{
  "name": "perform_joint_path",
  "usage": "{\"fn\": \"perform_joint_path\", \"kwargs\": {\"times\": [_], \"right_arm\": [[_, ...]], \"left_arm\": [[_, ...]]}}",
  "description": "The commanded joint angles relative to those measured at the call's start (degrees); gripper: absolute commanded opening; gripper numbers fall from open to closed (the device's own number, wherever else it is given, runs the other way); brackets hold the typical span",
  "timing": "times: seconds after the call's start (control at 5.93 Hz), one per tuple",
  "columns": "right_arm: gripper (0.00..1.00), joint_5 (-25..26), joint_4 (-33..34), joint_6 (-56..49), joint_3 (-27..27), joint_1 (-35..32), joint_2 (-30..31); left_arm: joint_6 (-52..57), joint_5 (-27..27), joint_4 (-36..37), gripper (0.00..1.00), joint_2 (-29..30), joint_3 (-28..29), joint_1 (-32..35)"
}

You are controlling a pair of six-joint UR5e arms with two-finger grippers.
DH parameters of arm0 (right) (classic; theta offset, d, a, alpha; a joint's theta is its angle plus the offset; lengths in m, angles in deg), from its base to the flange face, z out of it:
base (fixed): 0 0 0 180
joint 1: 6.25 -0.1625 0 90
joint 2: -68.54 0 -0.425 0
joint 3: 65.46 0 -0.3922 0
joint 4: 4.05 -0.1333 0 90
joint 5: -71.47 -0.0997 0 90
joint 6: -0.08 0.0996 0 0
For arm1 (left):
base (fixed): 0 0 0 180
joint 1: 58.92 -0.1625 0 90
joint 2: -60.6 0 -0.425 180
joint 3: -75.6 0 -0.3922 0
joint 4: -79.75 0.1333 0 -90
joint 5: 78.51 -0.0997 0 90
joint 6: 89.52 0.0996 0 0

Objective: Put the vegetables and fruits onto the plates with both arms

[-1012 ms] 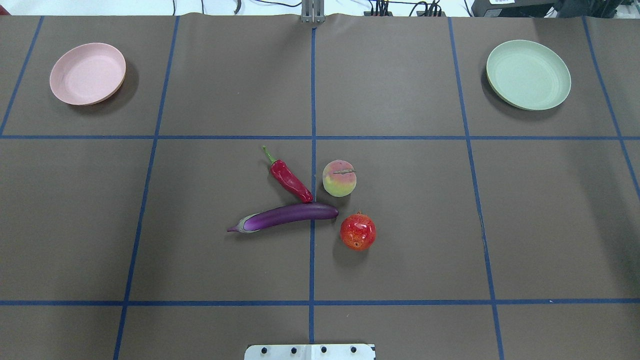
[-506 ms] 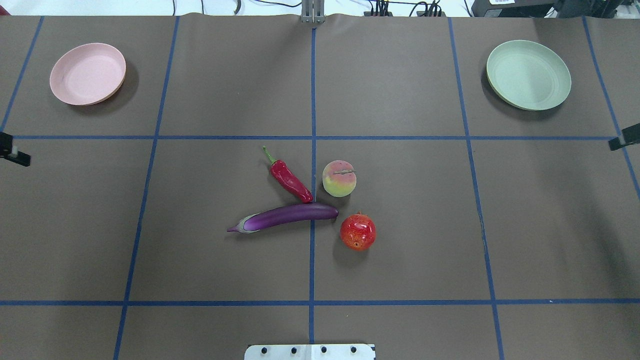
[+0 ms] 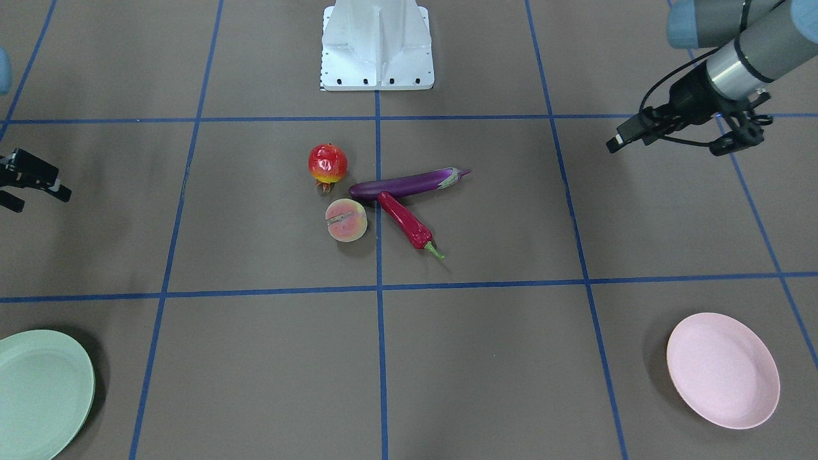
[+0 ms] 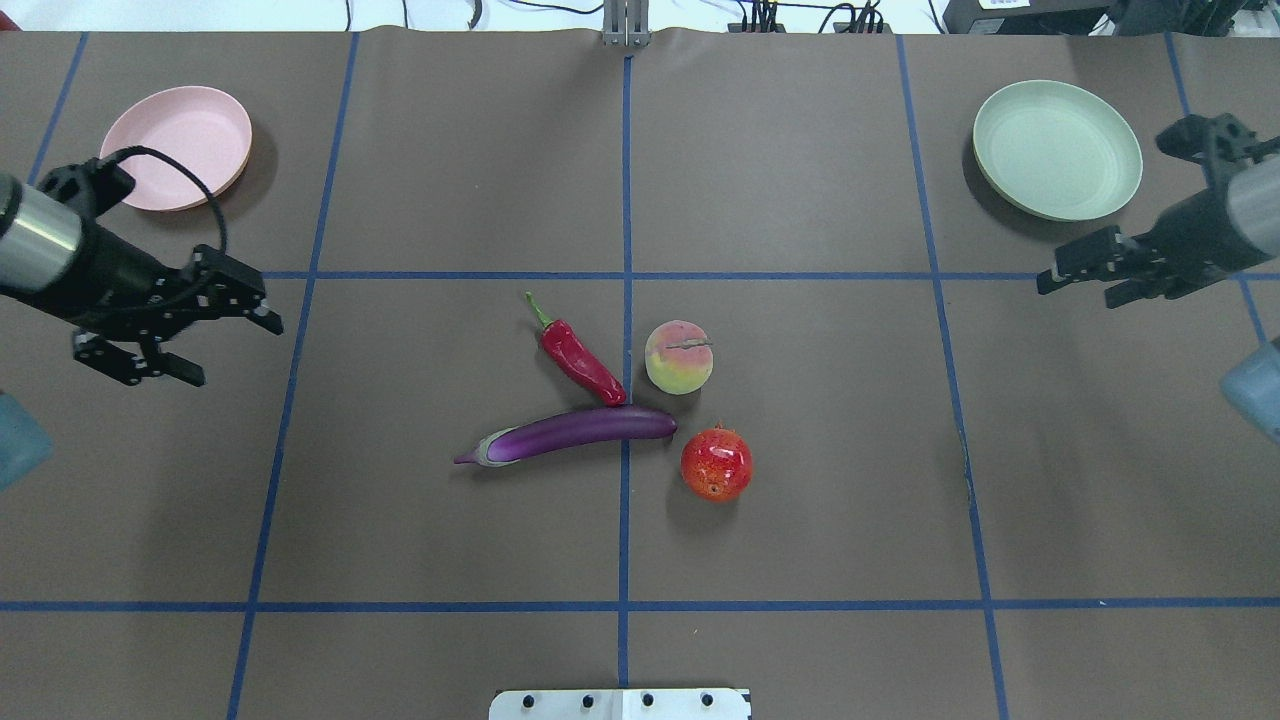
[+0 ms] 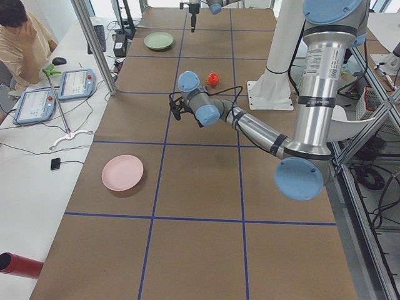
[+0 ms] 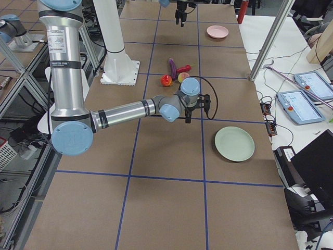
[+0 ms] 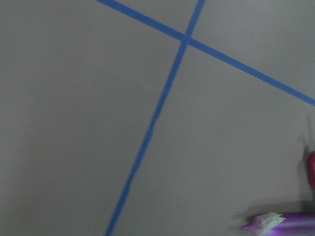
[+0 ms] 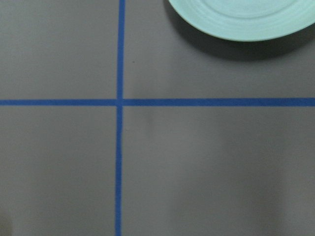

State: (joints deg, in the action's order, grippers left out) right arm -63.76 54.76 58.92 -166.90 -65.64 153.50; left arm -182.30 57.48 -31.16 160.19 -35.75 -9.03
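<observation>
The purple eggplant [image 4: 580, 432], red chili [image 4: 580, 365], peach [image 4: 679, 357] and pomegranate [image 4: 716, 463] lie clustered at the table's middle, the chili's tip touching the eggplant. The pink plate [image 4: 175, 147] sits far left and the green plate [image 4: 1057, 150] far right, both bare. My left gripper [image 4: 238, 352] is open and empty, hovering near the pink plate, well left of the eggplant. My right gripper [image 4: 1078, 290] is open and empty, just in front of the green plate. The left wrist view shows the eggplant's cap [image 7: 275, 223]; the right wrist view shows the green plate's rim [image 8: 246, 19].
The white base block [image 4: 620, 703] is at the near edge. Blue tape lines [image 4: 625, 200] grid the brown table. In the exterior left view a person [image 5: 22, 37] sits at a side desk with pendants [image 5: 75, 83].
Both arms have swung in from the table's sides over the last second. The left gripper now hovers by the pink plate, the right by the green plate. The produce has not moved.
</observation>
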Motion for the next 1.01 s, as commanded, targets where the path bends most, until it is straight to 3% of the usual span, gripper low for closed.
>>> {"fn": "perform_joint_path", "kwargs": {"times": [0.0,0.34,0.51,0.67,0.84], "right_arm": [[1.00,7.8,0.3,17.7,-3.7,9.8,-4.8],[1.00,16.0,10.3,25.9,-3.2,17.9,-15.2],[1.00,18.6,15.7,26.7,-2.2,19.3,-19.9],[1.00,19.0,16.0,26.8,-0.3,19.7,-22.2],[1.00,19.0,15.9,26.8,3.3,19.7,-25.5]], "left_arm": [[-24.8,-14.4,1.0,0.99,8.0,2.6,-12.7],[-41.1,-19.7,2.8,0.99,11.8,3.2,-18.5],[-41.8,-23.2,6.4,0.99,14.6,4.6,-20.6],[-45.3,-24.4,11.7,0.99,19.1,7.2,-21.0],[-48.4,-26.2,12.6,0.99,19.8,8.1,-21.3]]}}
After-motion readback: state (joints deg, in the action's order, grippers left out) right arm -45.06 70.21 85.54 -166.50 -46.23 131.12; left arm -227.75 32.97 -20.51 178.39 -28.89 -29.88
